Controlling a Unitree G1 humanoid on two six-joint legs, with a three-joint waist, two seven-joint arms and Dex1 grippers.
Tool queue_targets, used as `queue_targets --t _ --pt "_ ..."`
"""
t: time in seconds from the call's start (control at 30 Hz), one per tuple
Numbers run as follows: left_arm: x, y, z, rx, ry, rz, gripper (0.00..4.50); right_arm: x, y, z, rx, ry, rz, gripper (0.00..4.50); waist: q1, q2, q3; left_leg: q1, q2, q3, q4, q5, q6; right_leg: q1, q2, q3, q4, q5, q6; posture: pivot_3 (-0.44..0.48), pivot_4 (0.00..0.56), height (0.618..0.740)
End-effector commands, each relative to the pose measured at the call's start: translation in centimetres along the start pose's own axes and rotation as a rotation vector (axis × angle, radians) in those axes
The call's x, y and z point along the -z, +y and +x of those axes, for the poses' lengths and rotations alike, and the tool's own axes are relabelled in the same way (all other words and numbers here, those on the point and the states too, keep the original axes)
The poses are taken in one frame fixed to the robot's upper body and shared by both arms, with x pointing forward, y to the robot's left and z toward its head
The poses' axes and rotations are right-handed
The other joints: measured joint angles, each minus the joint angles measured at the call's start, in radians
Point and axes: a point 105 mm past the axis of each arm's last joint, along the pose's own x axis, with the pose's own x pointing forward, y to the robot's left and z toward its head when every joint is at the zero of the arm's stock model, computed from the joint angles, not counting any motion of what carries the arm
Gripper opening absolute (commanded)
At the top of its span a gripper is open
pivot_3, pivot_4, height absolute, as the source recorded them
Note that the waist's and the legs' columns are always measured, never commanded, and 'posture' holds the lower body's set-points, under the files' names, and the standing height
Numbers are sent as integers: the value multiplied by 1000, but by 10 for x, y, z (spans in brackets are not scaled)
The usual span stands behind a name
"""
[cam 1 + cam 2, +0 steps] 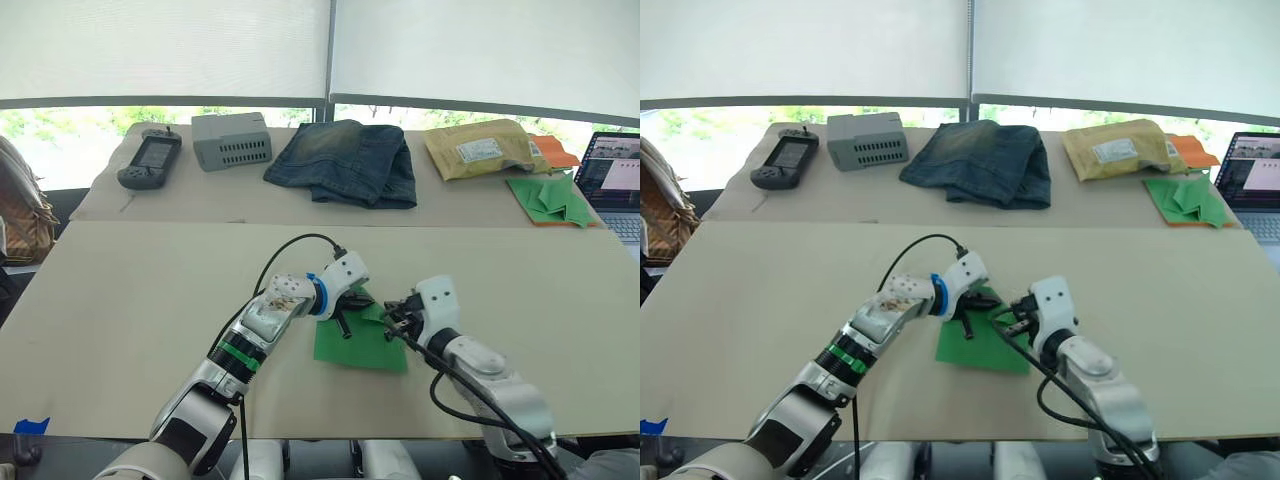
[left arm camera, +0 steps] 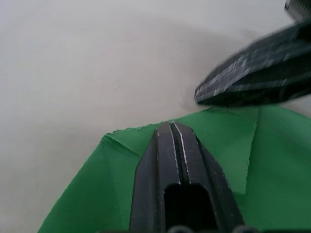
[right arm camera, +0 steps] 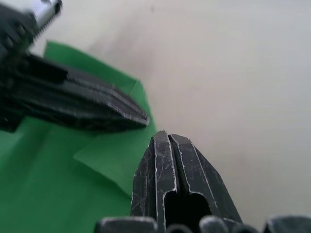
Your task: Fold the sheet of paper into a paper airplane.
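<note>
The sheet of paper [image 1: 362, 345] is bright green and lies flat on the near part of the beige table [image 1: 150, 290], with one far corner folded over into a small flap [image 3: 112, 156]. My left gripper [image 1: 344, 326] is shut and its fingertips rest on the sheet near the far edge [image 2: 121, 145]. From the right side, my right gripper [image 1: 396, 317] comes in, also shut, its tip at the sheet's right edge beside the flap. The two grippers' tips sit close together, apart by a small gap. No paper shows between either pair of fingers.
Along the back table lie a handheld device [image 1: 150, 160], a grey box [image 1: 232, 140], folded jeans [image 1: 345, 162], a yellow padded envelope [image 1: 478, 148], and a pile of green folded papers [image 1: 550, 195] on orange paper. A laptop [image 1: 615, 180] stands at far right.
</note>
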Motion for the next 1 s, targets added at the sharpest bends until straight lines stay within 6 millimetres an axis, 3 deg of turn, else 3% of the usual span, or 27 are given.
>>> queue_targets --t 0.03,0.2,0.43,0.57,0.8,1.0 --pt "14 2 -1 -20 59 -9 0 3 1 1 17 13 -4 16 -1 0 0 0 0 0 0 0 0 0 0 0 0 0 0 0 150 728" --pt "14 3 -1 -19 62 -8 0 16 0 -10 28 46 1 16 0 0 0 0 0 0 0 0 0 0 0 0 0 0 0 0 150 728" --pt "14 0 2 -2 63 -3 0 36 -4 -43 27 89 -8 16 1 0 0 0 0 0 0 0 0 0 0 0 0 0 1 0 150 728" --pt "12 0 3 4 61 1 0 31 -8 -54 22 57 -34 16 1 0 0 1 0 0 0 0 0 1 0 0 -1 -1 1 0 150 728" --pt "11 -1 4 9 59 7 0 -23 -20 -41 36 -155 -87 16 0 0 0 -1 0 0 0 0 0 0 0 0 -1 0 1 0 150 728" --pt "10 2 2 -12 57 17 0 -13 -4 -13 -28 -109 -60 16 2 0 0 -1 0 0 -2 0 0 -1 1 -1 -3 -1 0 0 150 728"
